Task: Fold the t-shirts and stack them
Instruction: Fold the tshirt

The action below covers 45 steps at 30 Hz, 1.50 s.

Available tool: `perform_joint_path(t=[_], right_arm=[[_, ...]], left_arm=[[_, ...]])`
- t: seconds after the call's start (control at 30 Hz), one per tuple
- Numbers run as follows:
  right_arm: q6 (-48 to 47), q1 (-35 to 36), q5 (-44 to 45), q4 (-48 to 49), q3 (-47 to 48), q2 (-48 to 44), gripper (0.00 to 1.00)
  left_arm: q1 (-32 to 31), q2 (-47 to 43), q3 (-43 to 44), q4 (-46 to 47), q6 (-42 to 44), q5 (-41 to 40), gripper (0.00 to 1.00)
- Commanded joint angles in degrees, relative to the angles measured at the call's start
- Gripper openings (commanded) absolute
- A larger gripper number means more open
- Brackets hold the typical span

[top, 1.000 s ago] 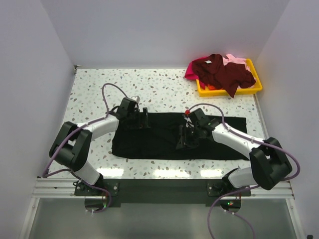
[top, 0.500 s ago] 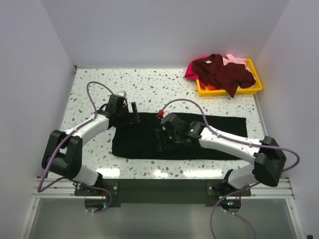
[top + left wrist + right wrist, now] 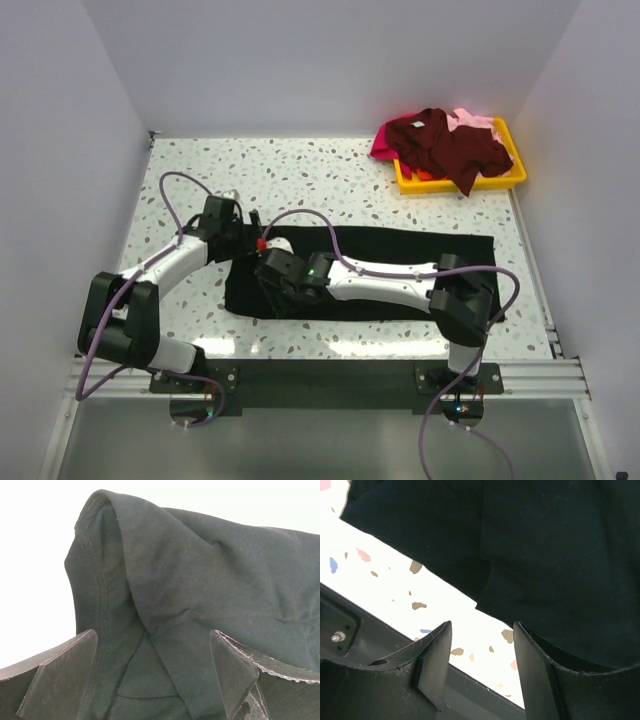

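Currently the black t-shirt (image 3: 430,245) lies as a long, flat band.

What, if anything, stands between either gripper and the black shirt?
Nothing visible. The left gripper's open fingers straddle a raised fold of the black shirt, and the right gripper hangs open over its near edge.

The black shirt (image 3: 210,580) is soft matt cloth, a fine knit with a stitched hem. The bench (image 3: 330,185) is smooth and speckled like stone, with a slight sheen along its near edge. The left claw (image 3: 152,640) has fingers (image 3: 60,675) of dark matt plastic, rough and scuffed at the edges. The right claw (image 3: 480,630) is the same plastic, smoother. The tray (image 3: 500,183) is glossy yellow plastic. The maroon shirt (image 3: 450,145) is matt cloth.
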Motion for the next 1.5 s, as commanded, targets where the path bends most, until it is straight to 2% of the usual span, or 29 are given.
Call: perform_joint_path(t=[0.0, 0.3, 0.4, 0.43, 0.53, 0.63, 0.83, 0.93, 1.1, 1.2, 1.3, 1.47], right_arm=[[1.6, 0.4, 3.6, -1.9, 2.7, 2.3, 0.56], [2.1, 0.8, 7.2, -1.6, 3.9, 7.8, 0.56], [2.1, 0.8, 8.5, -2.5, 3.9, 9.0, 0.45], [2.2, 0.8, 8.5, -3.2, 4.0, 8.8, 0.36], [2.2, 0.7, 8.3, -5.3, 4.0, 7.3, 0.23], [1.3, 0.8, 7.6, -8.6, 5.1, 4.9, 0.2], [-0.9, 0.8, 0.8, -12.4, 6.1, 2.4, 0.18], [-1.0, 0.9, -1.6, -12.7, 5.2, 0.4, 0.2], [-1.3, 0.9, -5.1, -12.7, 4.2, -1.6, 0.3], [-1.3, 0.8, -5.9, -12.2, 3.4, -3.1, 0.43], [-1.2, 0.9, -5.5, -12.1, 2.6, -4.4, 0.52], [-1.4, 0.0, -3.2, -11.4, 1.3, -5.5, 0.6]], left_arm=[[1.0, -1.8, -0.8, 0.0, 2.2, -0.2, 1.0], [2.6, -1.6, -1.0, 0.0, 2.3, 0.5, 1.0], [3.0, -1.8, -1.2, 0.0, 2.4, 0.7, 1.0], [3.1, -1.8, -1.2, 0.0, 2.4, 0.8, 1.0], [3.5, -1.8, -1.4, 0.1, 2.4, 1.0, 1.0], [3.8, -1.8, -1.6, 0.4, 2.3, 1.3, 1.0], [4.0, -1.6, -1.3, 0.4, 2.4, 1.8, 1.0], [4.2, -1.7, -1.3, 0.3, 2.4, 1.7, 1.0], [4.3, -1.5, -1.0, 0.2, 2.4, 1.7, 1.0], [4.4, -1.5, -1.0, 0.1, 2.4, 1.7, 1.0], [4.5, -1.5, -0.9, 0.0, 2.4, 1.9, 1.0], [4.5, -1.2, -0.2, -0.3, 2.6, 1.6, 1.0]])
